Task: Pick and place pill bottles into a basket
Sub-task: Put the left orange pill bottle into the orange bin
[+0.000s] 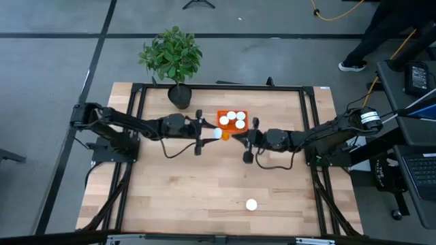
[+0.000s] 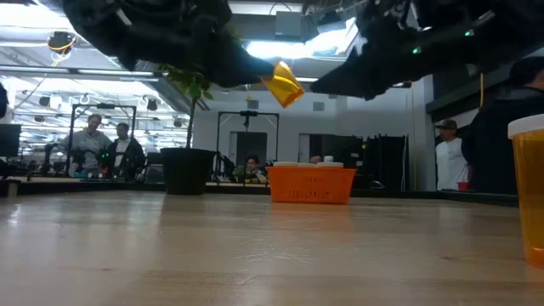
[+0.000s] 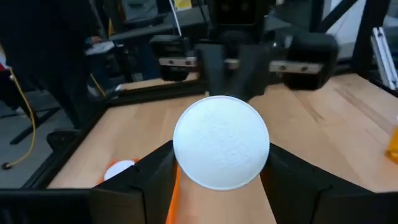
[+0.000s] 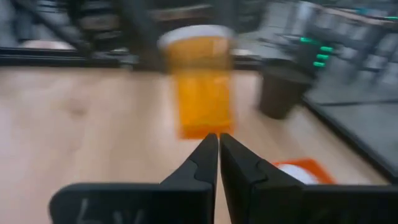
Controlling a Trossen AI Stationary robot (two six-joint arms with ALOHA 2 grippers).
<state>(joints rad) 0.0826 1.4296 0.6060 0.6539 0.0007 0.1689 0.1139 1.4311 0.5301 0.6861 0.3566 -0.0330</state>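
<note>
My left gripper (image 1: 212, 133) holds one pill bottle (image 1: 221, 134) tilted above the table, just on the near side of the orange basket (image 1: 221, 114). The basket holds several white-capped bottles (image 1: 236, 120) and stands on the table at centre back (image 2: 312, 185). My right gripper (image 1: 236, 138) is shut, and its tips (image 4: 219, 138) point at the held bottle's bottom end (image 4: 200, 127). Another bottle (image 1: 251, 204) stands alone near the table's front edge and shows large in the low view (image 2: 531, 187). My left gripper pinches the bottle at its cap end (image 3: 221, 149) between its two fingers (image 3: 155, 171), coming in about level from the table's left. The bottle lies along the fingers with its cap toward the wrist. Its orange body (image 2: 282, 82) sticks out beyond the tips, tilted, clear of table and basket. My right gripper's shut tips are right at the bottle's bottom end; whether they touch it I cannot tell.
A dark plant pot (image 1: 180, 95) with a leafy plant stands at the far edge, left of the basket. Black frame rails (image 1: 136, 156) run along the table's sides. People sit and stand in the room behind (image 2: 93, 136). Bare wood lies across the near half of the table.
</note>
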